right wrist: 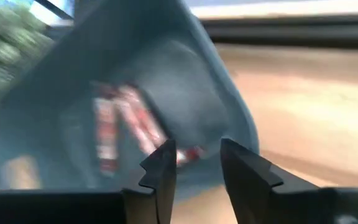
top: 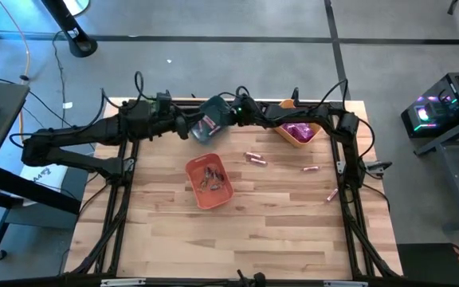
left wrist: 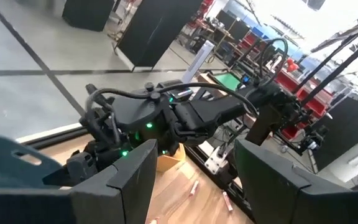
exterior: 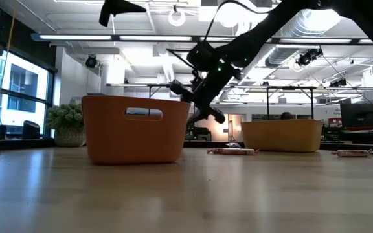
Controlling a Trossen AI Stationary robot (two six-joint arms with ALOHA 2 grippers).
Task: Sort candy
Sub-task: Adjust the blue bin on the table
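A teal bin (top: 211, 123) stands tilted at the table's far edge, its mouth toward my right gripper, with pink stick candy (right wrist: 126, 124) inside. My right gripper (right wrist: 197, 162) hovers open at the bin's mouth, nothing between its fingers. My left gripper (left wrist: 194, 180) reaches in from the left, part open, toward the bin's wall (left wrist: 11, 158). The orange bin (top: 209, 182) holds small dark candy. The yellow bin (top: 297, 131) holds magenta packets. Loose pink sticks (top: 255, 158) lie on the table. My left gripper has nothing between its fingers. I cannot tell whether the teal bin's slotted wall (left wrist: 33, 158) and my left gripper's fingers touch. My right gripper touches nothing.
More pink sticks lie toward the table's right (top: 310, 168) and right edge (top: 332, 195). A green plant ball (exterior: 67, 123) stands behind the orange bin (exterior: 135, 129) in the low view. Bare wood stretches across the table's near half.
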